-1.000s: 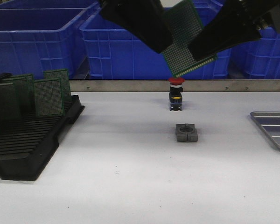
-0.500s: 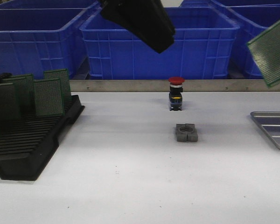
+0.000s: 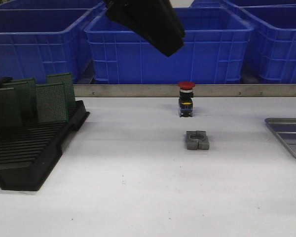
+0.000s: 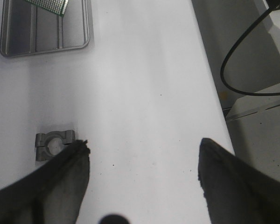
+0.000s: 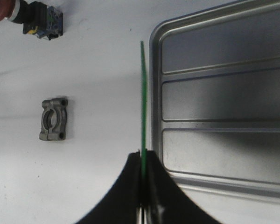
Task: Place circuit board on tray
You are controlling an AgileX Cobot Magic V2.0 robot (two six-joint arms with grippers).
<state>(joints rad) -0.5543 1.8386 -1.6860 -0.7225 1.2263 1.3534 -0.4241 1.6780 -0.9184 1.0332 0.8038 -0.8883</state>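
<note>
My right gripper (image 5: 143,156) is shut on a green circuit board (image 5: 143,93), which I see edge-on. The board hangs over the rim of the silver-grey tray (image 5: 214,98), at its side nearest the table's middle. In the left wrist view a corner of the board (image 4: 49,4) shows above the tray (image 4: 18,32). The front view shows only the tray's corner (image 3: 286,136) and a thin sliver of the held board at the right edge, and not the right gripper. High over the table's middle, my left gripper (image 4: 142,149) is open and holds nothing; its arm (image 3: 148,22) fills the top of the front view.
A grey metal clamp (image 3: 197,140) lies mid-table, and a red push button (image 3: 186,98) stands behind it. A black slotted rack (image 3: 29,153) with several green boards sits at the left. Blue bins (image 3: 167,49) line the back behind a metal rail.
My right gripper has carried the board from the middle to the right, almost out of the front view. The left arm has stayed in place.
</note>
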